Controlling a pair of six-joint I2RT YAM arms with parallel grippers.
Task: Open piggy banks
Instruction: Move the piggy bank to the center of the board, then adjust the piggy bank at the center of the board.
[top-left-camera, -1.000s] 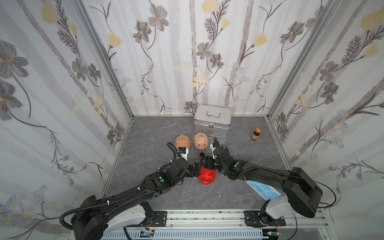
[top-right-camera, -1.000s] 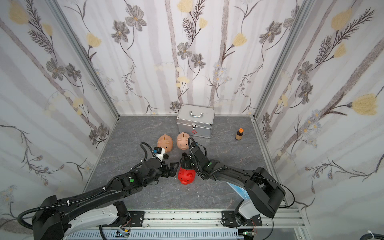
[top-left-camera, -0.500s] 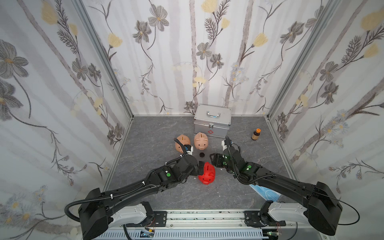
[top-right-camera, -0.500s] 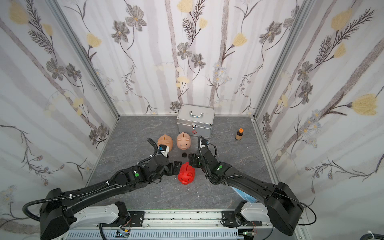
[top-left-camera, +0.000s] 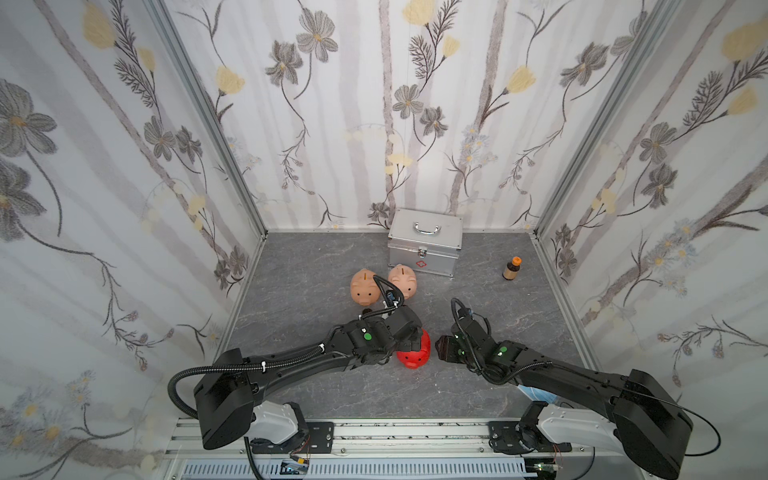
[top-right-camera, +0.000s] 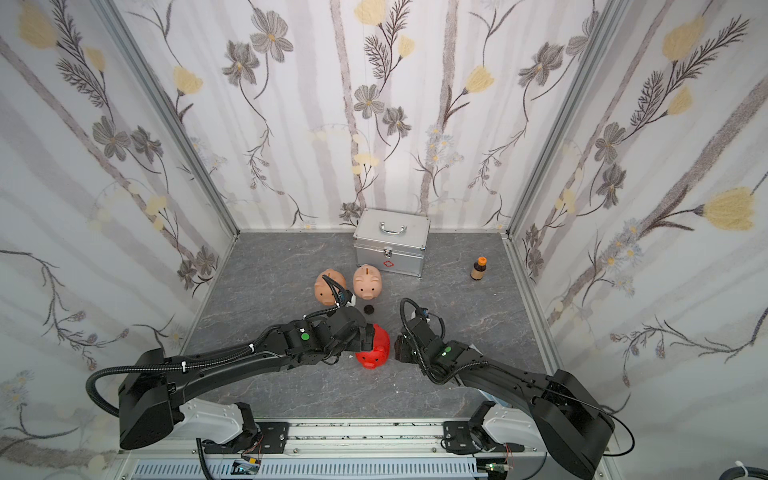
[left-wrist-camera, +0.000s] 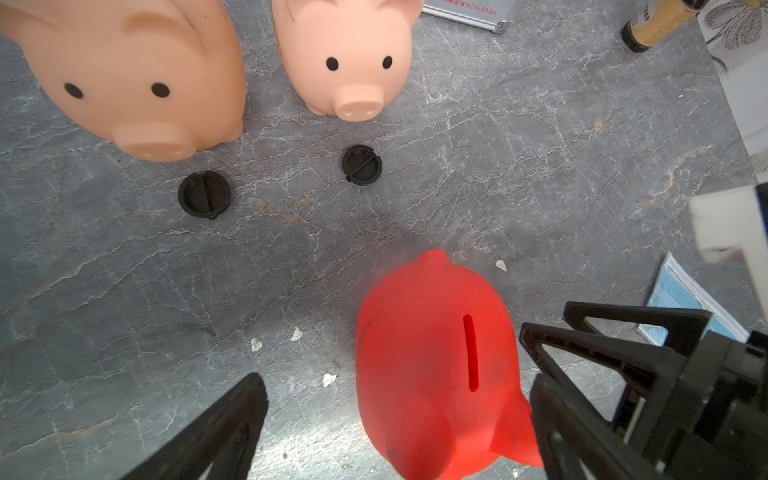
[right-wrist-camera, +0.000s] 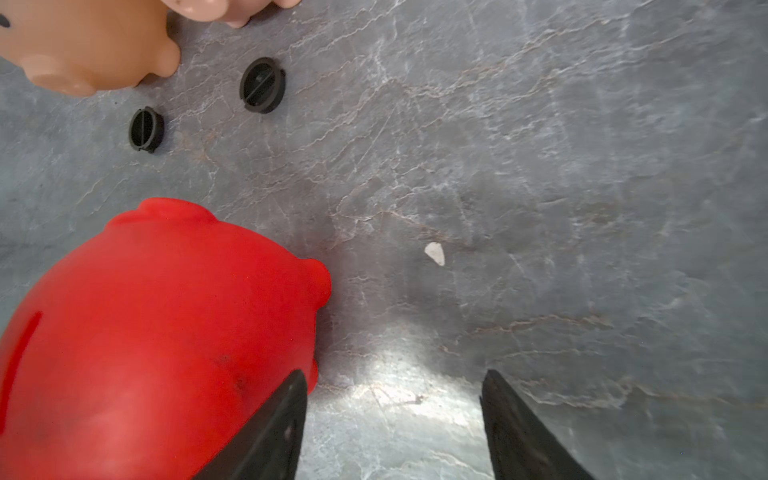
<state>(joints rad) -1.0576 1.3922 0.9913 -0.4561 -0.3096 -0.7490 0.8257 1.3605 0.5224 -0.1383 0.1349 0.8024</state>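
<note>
The red piggy bank (top-left-camera: 417, 357) (left-wrist-camera: 436, 353) stands on the grey floor with its coin slot up; its underside is hidden. My left gripper (left-wrist-camera: 395, 415) (top-left-camera: 412, 337) is open around it, one finger close to the pig's ear. My right gripper (right-wrist-camera: 395, 415) (top-left-camera: 442, 348) is open just to the pig's right, with only bare floor between its fingers; neither finger touches the red piggy bank (right-wrist-camera: 158, 332). Two peach-pink piggy banks (top-left-camera: 363, 287) (top-left-camera: 403, 281) stand behind. Two black plugs (left-wrist-camera: 204, 194) (left-wrist-camera: 361, 164) lie loose on the floor before them.
A silver case (top-left-camera: 424, 243) stands at the back wall. A small brown bottle (top-left-camera: 512, 268) stands at the back right. A blue and white packet (top-left-camera: 532, 392) lies under my right arm. Papered walls close three sides.
My right gripper has drawn back to the right, off the red piggy bank. My left gripper has moved further right over it. The red piggy bank has stayed in about the same place.
</note>
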